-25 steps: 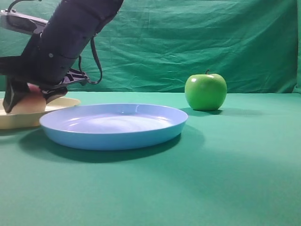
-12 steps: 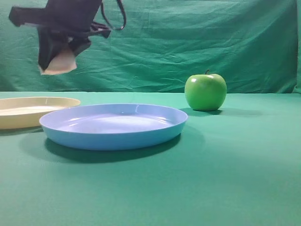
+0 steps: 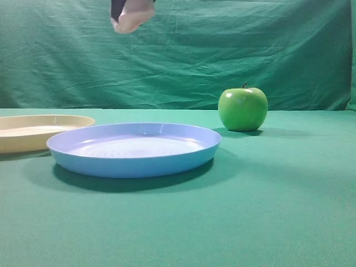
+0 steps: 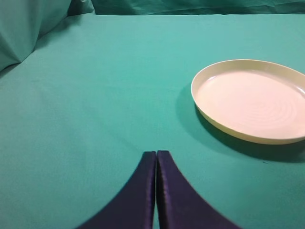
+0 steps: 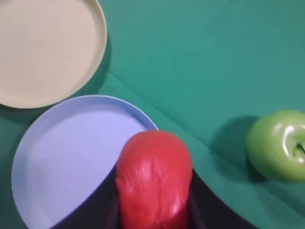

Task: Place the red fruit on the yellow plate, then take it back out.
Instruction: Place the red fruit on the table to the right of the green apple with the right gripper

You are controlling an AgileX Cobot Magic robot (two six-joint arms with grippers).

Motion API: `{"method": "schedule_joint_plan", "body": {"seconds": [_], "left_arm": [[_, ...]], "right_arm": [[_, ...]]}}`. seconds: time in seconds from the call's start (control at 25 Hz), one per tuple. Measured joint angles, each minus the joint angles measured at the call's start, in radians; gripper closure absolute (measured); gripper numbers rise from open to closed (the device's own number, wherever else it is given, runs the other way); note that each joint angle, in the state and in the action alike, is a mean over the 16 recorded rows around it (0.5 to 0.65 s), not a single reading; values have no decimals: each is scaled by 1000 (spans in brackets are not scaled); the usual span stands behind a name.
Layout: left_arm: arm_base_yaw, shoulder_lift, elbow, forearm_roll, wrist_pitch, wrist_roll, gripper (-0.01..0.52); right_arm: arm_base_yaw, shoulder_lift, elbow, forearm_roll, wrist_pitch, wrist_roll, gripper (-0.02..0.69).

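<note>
Red fruit (image 5: 153,179) clamped in the right gripper (image 5: 152,210), high above the light blue plate.
Set it down gently well to the right of that plate, clear of its rim.

A dark robot gripper (image 3: 129,14) hangs at the top edge of the scene, above and left of centre, its jaws clamped on a round, pale pinkish fruit (image 3: 133,19) whose underside shows beneath them, high over a table draped in green cloth (image 3: 267,211). Below, a wide, shallow light blue plastic plate (image 3: 133,149) sits on the cloth. A pale cream-yellow plastic plate (image 3: 33,130) with a low rim lies behind it at the left edge, partly cut off. A glossy green apple (image 3: 242,108) stands farther back on the right, before a wrinkled green backdrop (image 3: 222,50).
</note>
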Motion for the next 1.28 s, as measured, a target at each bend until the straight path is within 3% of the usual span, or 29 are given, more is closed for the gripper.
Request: {"method": "schedule_joint_plan", "body": {"seconds": [0.48, 0.92, 1.08, 1.28], "left_arm": [[0, 0, 0, 0, 0, 0, 514], [0, 0, 0, 0, 0, 0, 514], [0, 0, 0, 0, 0, 0, 514], [0, 0, 0, 0, 0, 0, 514]], "right_arm": [[-221, -352, 640, -1, -313, 50, 459], [-280, -317, 935, -1, -655, 68, 459], [-280, -269, 967, 0, -729, 71, 418], [-280, -220, 973, 0, -761, 71, 296]]}}
